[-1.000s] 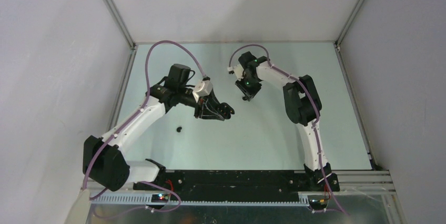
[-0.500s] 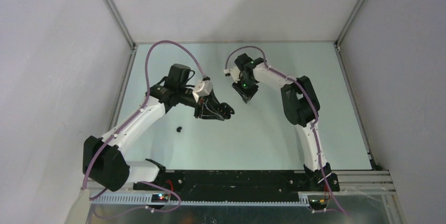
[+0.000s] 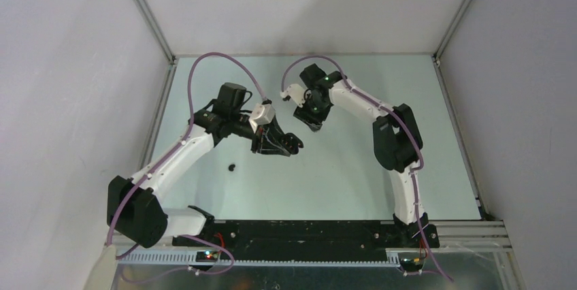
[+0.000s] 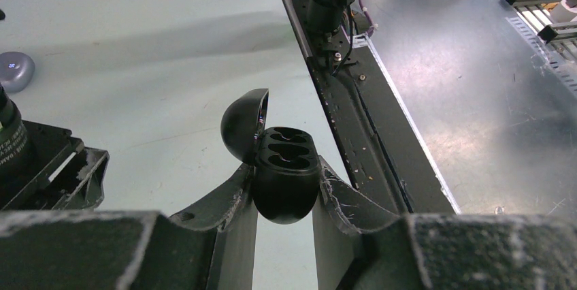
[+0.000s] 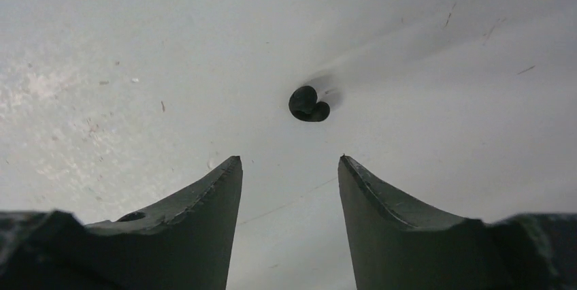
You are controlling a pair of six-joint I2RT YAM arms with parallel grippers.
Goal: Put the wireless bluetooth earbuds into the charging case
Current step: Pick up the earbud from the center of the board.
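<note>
**Overhead and wrist views of a two-arm workstation.** The left hand (image 4: 286, 167) is closed tight on a glossy black, egg-shaped plastic charging case (image 4: 286, 191). Both fingers grip its lower body and hold it over the pale green surface (image 3: 340, 174), near the middle. The domed hinged lid (image 4: 243, 123) stands open to the left, and the moulded wells (image 4: 286, 147) face the wrist camera. The right hand (image 5: 289, 160) hangs near the left one, toward the far side, with its fingers well apart and nothing between them. One glossy black bean-shaped earbud (image 5: 308, 104) lies on the surface just ahead of those fingertips, not between them. A second small black earbud (image 3: 233, 166) lies on the surface beside the left forearm, well apart from both hands. A pale grey pebble-shaped case (image 4: 15, 71) rests on the surface at the left edge of the left wrist view.
</note>
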